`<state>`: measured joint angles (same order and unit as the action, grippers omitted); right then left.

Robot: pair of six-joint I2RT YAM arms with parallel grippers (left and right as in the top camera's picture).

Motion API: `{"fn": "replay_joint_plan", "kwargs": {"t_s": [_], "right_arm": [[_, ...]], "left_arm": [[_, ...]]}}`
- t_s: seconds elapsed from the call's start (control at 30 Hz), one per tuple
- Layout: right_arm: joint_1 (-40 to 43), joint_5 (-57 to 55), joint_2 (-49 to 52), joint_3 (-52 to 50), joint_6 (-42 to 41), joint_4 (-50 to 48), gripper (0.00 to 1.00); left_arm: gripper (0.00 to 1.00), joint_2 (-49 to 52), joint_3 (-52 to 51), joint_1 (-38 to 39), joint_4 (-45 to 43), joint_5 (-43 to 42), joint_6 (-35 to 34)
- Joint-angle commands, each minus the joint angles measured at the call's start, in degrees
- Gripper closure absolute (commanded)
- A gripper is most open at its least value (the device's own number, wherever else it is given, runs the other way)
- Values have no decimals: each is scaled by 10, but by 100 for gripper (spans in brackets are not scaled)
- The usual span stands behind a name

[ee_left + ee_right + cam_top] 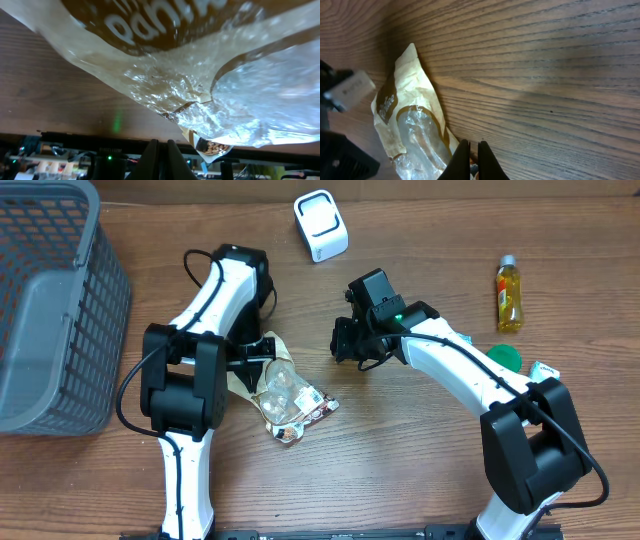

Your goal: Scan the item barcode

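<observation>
Left gripper: fingers pressed together, nothing seen between them. The snack bag lies just beyond the tips, and the arm is folded back over it. Right gripper: fingers closed and empty, with the bag to the left of the tips. Only the overhead view shows the scanner, well beyond both grippers. The bag's white lettering is cropped and illegible.

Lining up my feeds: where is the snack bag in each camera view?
Overhead: the snack bag lies just left of centre, slightly below the middle.
Left wrist: the snack bag fills the top and right of the picture.
Right wrist: the snack bag sits at lower left.
Shared landmark: the wooden table, visible around it in all three.
</observation>
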<state>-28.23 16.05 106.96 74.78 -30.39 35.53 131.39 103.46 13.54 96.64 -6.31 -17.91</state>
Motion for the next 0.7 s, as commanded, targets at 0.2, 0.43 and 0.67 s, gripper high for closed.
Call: {"fn": "replay_joint_plan", "kwargs": {"t_s": [0.2,0.43,0.67], "right_arm": [[-13,-14,9,-23,-9,19,96],[-33,-14,25,-25,-14,25,96],[-61,13,42,-25,-13,47,96]], "left_arm": [[96,-2,-14,17,-40,10,-10],[96,-2,-43,38,-42,29,-23],[96,-2,-70,45,-96,30,-35]]}}
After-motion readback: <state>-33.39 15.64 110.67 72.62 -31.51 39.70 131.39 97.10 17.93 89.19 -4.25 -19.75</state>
